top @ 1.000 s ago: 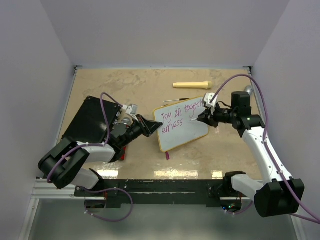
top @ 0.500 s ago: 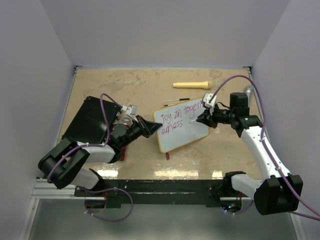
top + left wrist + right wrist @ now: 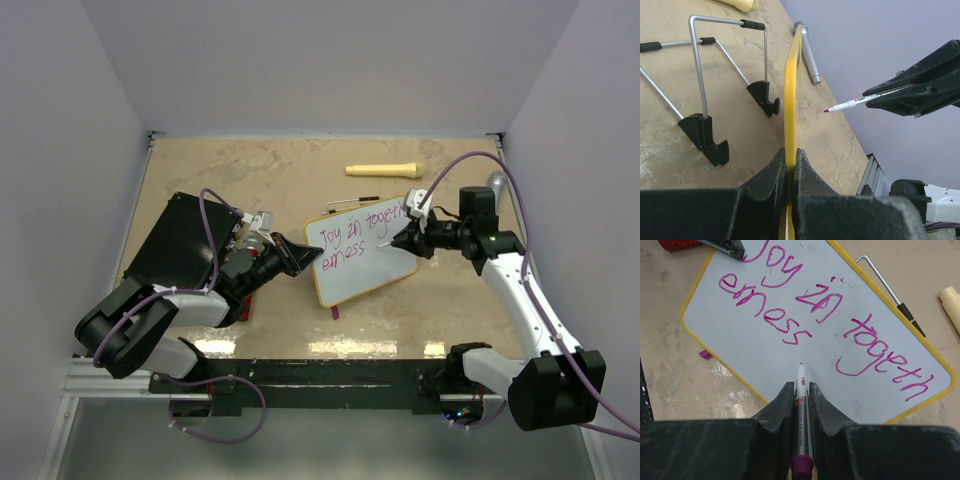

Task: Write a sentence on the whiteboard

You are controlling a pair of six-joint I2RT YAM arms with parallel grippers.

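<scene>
Whiteboard point(image 3: 360, 265) sat mid-counter point(image 3: 260, 180), case point(image 3: 175, 240) lay to its left, left gripper point(image 3: 308, 252) was on its left edge, right gripper point(image 3: 402, 240) and marker point(image 3: 801, 385) were at its right side.

A flat black case point(image 3: 180, 240) lies on the left side of a sandy-brown table point(image 3: 250, 180), turned a bit crooked. Far to the right of the case, and further back, lies a pale yellow stick point(image 3: 385, 169) with one fat end. Even further right of the case, near the wall, lies a shiny silver tube point(image 3: 497, 181). To the right of the case, closer to the front edge, sits a tiny pink bit point(image 3: 335, 312) peeking out from under the whiteboard. Something red point(image 3: 243, 308) peeks out just by the case's near corner, too hidden to tell what it is. Pale purple walls point(image 3: 330, 60) stand all around.
</scene>
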